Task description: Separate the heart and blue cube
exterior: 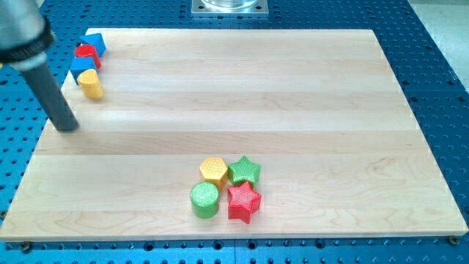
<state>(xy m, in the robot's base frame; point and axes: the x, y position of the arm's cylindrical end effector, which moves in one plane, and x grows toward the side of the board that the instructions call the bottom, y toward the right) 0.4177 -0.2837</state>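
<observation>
A yellow heart [91, 84] lies near the board's top-left corner. A blue cube [80, 67] touches it just above. A red block [88, 55] and another blue block [96, 42] continue the tight line toward the view's top. My tip [68, 126] rests on the board near its left edge. It is below and slightly left of the heart, about a block's width away, and touches no block. The dark rod slants up to the view's top left.
A cluster sits at the bottom centre: a yellow hexagon [213, 170], a green star [245, 170], a green cylinder [204, 200] and a red star [243, 202]. The wooden board [293, 95] lies on a blue perforated table; its left edge is close to my tip.
</observation>
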